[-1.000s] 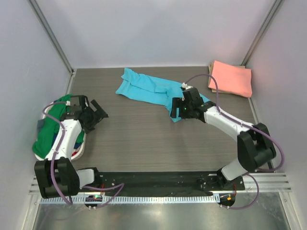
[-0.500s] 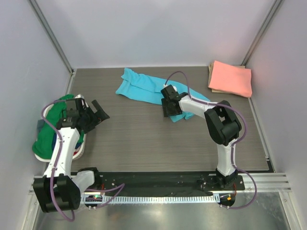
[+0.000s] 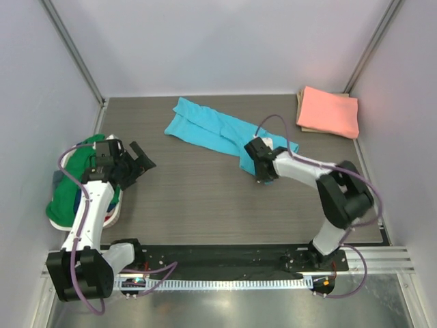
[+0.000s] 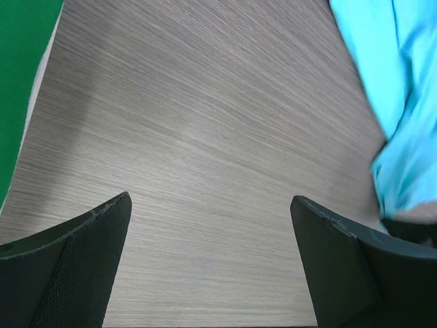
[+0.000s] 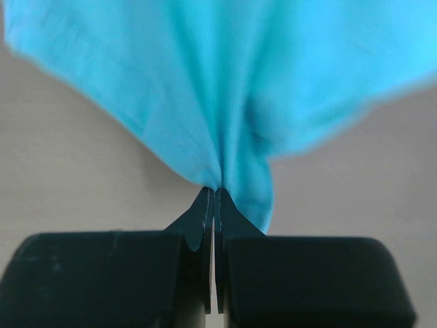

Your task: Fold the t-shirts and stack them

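A sky-blue t-shirt (image 3: 212, 128) lies crumpled in a long strip across the back middle of the table. My right gripper (image 3: 263, 176) is shut on its near right corner, and in the right wrist view the blue cloth (image 5: 225, 89) bunches up right at my right gripper (image 5: 215, 191). A salmon-pink t-shirt (image 3: 329, 111) lies folded at the back right corner. A green t-shirt (image 3: 75, 181) is heaped in the basket at the left. My left gripper (image 3: 145, 161) hangs open over bare table beside that heap, its fingers (image 4: 82, 260) wide apart.
A white basket (image 3: 113, 213) holds the green heap at the table's left edge. Grey walls close in the left, back and right sides. The blue shirt's edge (image 4: 403, 116) shows at the right of the left wrist view.
My right gripper has closed on the blue shirt's near corner. The right arm has swung about. The left arm has barely moved.
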`<state>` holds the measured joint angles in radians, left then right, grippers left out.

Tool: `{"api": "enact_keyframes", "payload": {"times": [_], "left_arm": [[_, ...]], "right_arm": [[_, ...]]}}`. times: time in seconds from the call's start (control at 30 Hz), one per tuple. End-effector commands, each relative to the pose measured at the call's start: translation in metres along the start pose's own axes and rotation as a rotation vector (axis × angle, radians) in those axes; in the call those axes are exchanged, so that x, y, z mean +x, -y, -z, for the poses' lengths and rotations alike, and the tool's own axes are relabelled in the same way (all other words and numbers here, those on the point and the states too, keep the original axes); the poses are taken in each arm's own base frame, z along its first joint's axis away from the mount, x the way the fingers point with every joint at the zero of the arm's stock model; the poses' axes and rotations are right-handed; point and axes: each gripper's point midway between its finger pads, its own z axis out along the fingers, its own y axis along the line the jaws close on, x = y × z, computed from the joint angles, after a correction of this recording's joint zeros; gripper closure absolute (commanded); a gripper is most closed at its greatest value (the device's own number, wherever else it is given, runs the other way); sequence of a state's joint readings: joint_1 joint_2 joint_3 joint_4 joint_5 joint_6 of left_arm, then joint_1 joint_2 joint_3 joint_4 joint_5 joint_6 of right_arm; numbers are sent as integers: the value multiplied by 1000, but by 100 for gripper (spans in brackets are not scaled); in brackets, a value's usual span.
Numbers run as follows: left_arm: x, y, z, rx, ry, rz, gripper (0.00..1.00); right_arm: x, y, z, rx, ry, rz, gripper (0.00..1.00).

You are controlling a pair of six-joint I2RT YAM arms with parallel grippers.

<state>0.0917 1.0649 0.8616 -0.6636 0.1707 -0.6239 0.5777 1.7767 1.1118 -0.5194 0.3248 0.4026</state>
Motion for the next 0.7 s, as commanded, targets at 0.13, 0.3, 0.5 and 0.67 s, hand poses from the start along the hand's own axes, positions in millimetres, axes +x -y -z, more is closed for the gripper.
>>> {"api": "enact_keyframes", "payload": {"times": [0.13, 0.3, 0.5, 0.67], "left_arm": [[-58, 45, -54, -2, 95, 75, 3], [-49, 88, -131, 9, 10, 54, 6], [-27, 118, -213, -48, -47, 13, 11], [-28, 114, -244, -101, -38, 40, 22]], "right_arm": [[17, 64, 92, 69, 202, -253, 99], [11, 71, 114, 28, 271, -303, 99], [1, 70, 125, -10, 290, -286, 99], [-6, 63, 132, -53, 294, -275, 99]]}}
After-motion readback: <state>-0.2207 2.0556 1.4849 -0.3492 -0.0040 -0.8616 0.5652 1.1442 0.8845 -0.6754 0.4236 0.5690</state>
